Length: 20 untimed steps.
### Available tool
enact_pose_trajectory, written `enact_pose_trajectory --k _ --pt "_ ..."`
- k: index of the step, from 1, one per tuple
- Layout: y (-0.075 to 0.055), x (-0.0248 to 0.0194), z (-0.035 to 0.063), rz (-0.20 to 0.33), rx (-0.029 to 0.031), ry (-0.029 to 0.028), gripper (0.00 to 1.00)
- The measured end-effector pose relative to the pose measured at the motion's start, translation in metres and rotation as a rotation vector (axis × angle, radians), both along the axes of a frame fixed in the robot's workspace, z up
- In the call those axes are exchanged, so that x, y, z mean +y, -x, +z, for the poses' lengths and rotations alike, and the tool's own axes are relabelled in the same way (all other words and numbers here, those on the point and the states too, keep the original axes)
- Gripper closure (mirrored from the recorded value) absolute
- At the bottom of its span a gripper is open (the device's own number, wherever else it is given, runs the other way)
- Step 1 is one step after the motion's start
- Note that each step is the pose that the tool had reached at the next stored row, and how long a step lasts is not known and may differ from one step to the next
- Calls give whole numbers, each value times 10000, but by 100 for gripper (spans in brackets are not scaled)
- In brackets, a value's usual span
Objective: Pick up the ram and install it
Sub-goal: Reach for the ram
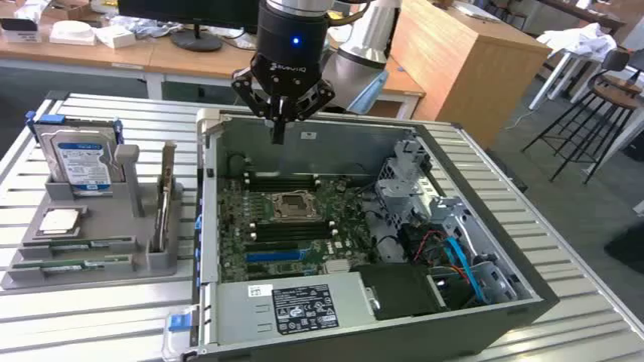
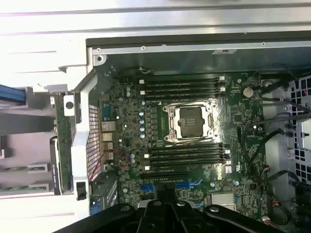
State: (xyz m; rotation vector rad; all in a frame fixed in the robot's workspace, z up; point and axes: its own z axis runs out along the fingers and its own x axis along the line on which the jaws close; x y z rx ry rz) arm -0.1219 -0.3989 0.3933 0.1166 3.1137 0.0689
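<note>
Two slim green ram sticks lie side by side in the grey tray [image 1: 151, 264] at the exterior view's left, one [image 1: 86, 243] behind the other [image 1: 71, 265]. Which one is the task's ram I cannot tell. My gripper [image 1: 277, 138] hangs above the back edge of the open computer case [image 1: 483, 249], well away from the tray. Its fingers are shut with nothing between them. In the wrist view the gripper [image 2: 165, 206] looks down on the motherboard [image 2: 131, 121], whose black memory slots [image 2: 187, 156] flank the processor socket [image 2: 189, 121].
The tray also holds a hard drive [image 1: 81, 160], an upright brownish expansion card [image 1: 165, 197] and a square processor chip [image 1: 59, 220]. Inside the case sit a power supply [image 1: 294, 303], drive cages [image 1: 412, 181] and loose cables [image 1: 448, 253]. Desks and stools stand behind.
</note>
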Motion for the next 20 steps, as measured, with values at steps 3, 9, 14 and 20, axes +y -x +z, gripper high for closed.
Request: enact_pose_trajectory --k 3,9,14,20 --pt "0 0 0 0 -1 0 90" --pt "0 0 0 0 0 0 90" --pt "7 0 0 -1 0 1 90" --pt "92 0 0 -1 -1 0 90"
